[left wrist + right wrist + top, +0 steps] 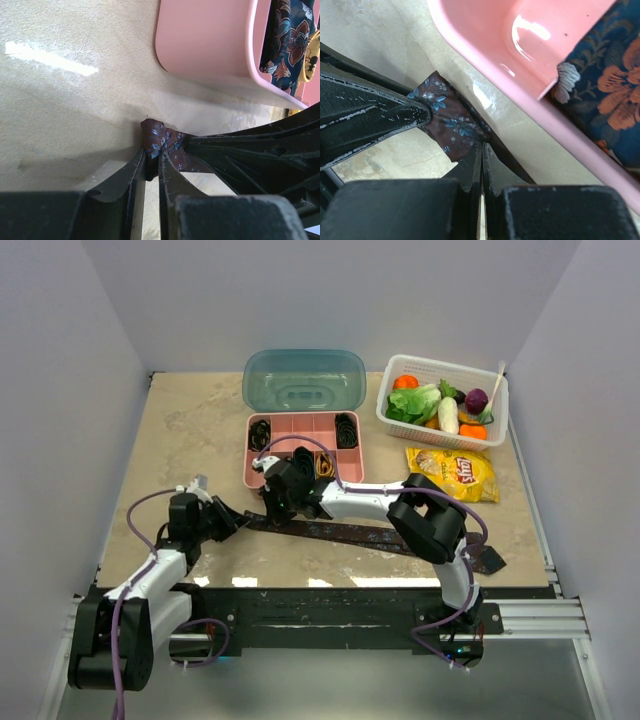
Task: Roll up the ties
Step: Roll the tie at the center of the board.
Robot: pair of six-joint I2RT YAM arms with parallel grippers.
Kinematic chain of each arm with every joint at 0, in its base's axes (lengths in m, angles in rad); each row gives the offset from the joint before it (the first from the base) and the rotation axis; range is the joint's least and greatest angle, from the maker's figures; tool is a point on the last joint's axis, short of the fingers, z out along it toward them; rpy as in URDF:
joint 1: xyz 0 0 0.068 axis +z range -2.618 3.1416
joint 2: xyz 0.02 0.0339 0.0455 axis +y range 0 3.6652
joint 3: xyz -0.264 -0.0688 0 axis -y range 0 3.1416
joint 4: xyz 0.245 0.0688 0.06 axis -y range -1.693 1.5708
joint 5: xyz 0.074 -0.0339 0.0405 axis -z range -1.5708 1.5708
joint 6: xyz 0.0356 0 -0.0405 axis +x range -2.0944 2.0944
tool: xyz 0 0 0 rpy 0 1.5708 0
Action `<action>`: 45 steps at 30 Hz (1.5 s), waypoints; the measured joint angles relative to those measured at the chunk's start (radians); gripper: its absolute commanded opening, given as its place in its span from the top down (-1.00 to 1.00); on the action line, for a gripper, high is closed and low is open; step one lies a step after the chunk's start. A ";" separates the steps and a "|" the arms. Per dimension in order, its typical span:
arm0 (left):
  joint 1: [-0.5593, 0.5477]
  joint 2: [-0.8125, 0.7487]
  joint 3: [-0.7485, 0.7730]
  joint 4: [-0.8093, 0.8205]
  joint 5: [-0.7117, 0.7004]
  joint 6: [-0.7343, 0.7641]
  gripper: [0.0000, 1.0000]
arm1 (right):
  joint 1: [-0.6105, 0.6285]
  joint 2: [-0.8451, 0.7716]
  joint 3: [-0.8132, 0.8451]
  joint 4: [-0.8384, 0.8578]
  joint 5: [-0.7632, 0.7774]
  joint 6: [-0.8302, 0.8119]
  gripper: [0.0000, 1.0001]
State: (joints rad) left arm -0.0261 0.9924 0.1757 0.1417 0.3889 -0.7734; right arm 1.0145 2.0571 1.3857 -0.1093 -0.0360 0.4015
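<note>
The maroon tie point(350, 533) is lying flat along the near part of the table point(200, 430). It is running from its narrow end on the left, just in front of the pink tray point(300, 430), out to its wide end at the near right.

Both arms are crowding that narrow end. The left gripper point(152, 157) is reaching in from the left with its jaws drawn narrow, pinching the bunched tip of the fabric. The right gripper point(481, 147) is meeting it from the right, jaws pressed fully together. The tie's edge seems to be caught at their tips, though the cloth is thin there and I am not sure of it. The two pincers are nearly touching.

To my eye they are working this close so one can pin the end while the other turns the first fold over. Starting at the narrow end should give a tight core. The rest is lying straight, probably so it can feed in without twisting.

The rolling is barely starting. Black coils point(259, 433) and a floral coil point(605, 85) are sitting in the tray's compartments. I take the tray's nearness to mean the finished roll is headed there.
</note>
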 measured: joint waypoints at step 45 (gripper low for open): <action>-0.175 -0.058 0.157 -0.191 -0.116 0.088 1.00 | 0.031 0.037 0.069 -0.029 -0.006 0.000 1.00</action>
State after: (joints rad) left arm -0.2012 0.9348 0.3325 -0.0490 0.2726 -0.6857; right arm 1.0458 2.0945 1.4548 -0.1387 -0.0422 0.4011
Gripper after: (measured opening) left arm 0.177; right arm 0.007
